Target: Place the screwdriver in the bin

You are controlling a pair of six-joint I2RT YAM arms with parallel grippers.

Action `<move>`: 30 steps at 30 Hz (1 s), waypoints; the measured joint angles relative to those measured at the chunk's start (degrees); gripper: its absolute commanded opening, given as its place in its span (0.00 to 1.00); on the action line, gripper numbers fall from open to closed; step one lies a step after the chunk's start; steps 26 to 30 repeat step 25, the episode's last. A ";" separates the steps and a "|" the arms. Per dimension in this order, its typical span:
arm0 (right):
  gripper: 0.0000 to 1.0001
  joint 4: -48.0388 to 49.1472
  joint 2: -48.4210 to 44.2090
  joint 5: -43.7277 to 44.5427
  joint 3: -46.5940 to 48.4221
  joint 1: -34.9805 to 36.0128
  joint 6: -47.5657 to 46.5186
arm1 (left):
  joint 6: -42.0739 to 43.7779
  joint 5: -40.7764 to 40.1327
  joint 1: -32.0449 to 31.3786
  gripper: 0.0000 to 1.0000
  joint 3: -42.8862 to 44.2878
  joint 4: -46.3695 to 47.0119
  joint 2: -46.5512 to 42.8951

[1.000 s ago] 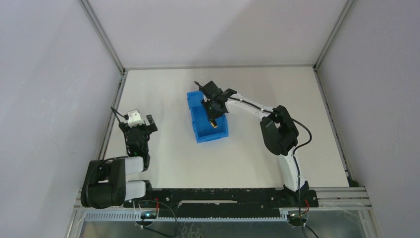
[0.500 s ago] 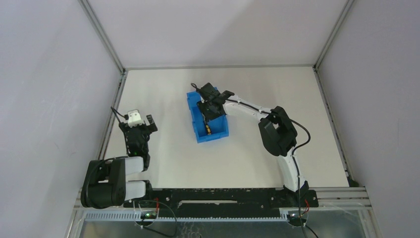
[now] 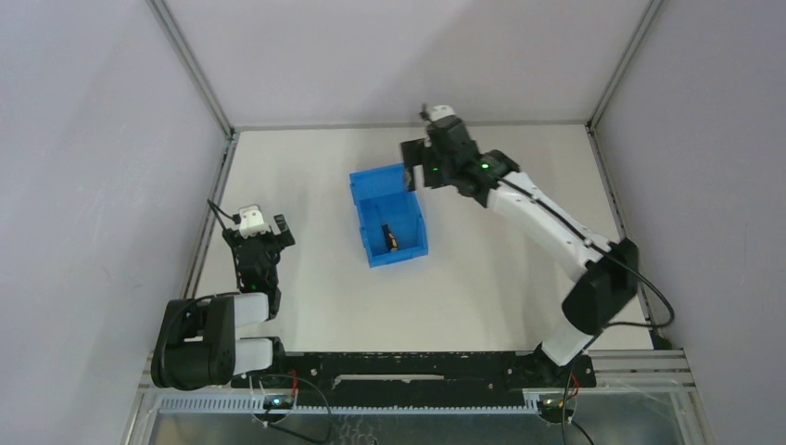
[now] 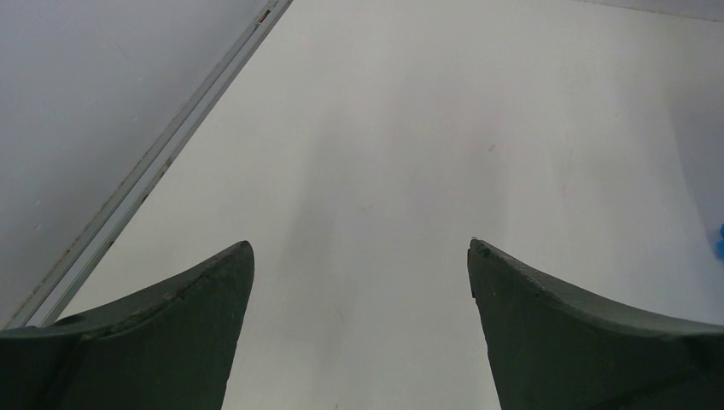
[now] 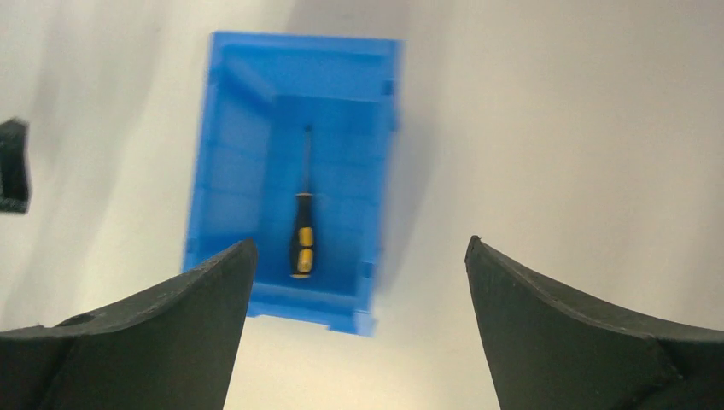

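Note:
The bright blue bin (image 3: 360,206) stands open-topped near the middle of the table. The screwdriver (image 3: 390,239) lies loose on its floor, black and yellow handle toward the near end. In the right wrist view the bin (image 5: 229,154) is seen from above with the screwdriver (image 5: 301,241) inside it. My right gripper (image 3: 416,165) hangs high above the bin's far right corner, open and holding nothing (image 5: 359,249). Far to the left, my left gripper (image 3: 257,234) rests open over bare table (image 4: 360,249).
White table with metal rails along its left (image 3: 211,209) and right (image 3: 619,222) edges and grey walls all round. The right arm's elbow (image 3: 598,287) juts out over the right side of the table. A dark object (image 5: 12,166) shows at the right wrist view's left edge.
My right gripper opened and let the screwdriver fall into the bin. It then rose and swung back to the far right of the bin. The left arm stayed still.

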 measured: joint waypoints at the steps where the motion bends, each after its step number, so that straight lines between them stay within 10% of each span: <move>1: 1.00 0.13 -2.67 0.63 -1.79 -1.68 0.11 | 0.00 0.00 0.00 1.00 0.00 0.00 0.00; 16: 1.00 -2.25 -26.93 -1.86 -26.62 -36.52 -0.11 | 0.00 0.00 0.00 1.00 0.00 0.00 0.00; 30: 1.00 -0.92 -30.82 -5.57 -29.75 -39.06 -0.57 | -0.02 0.02 0.00 1.00 0.00 0.00 0.00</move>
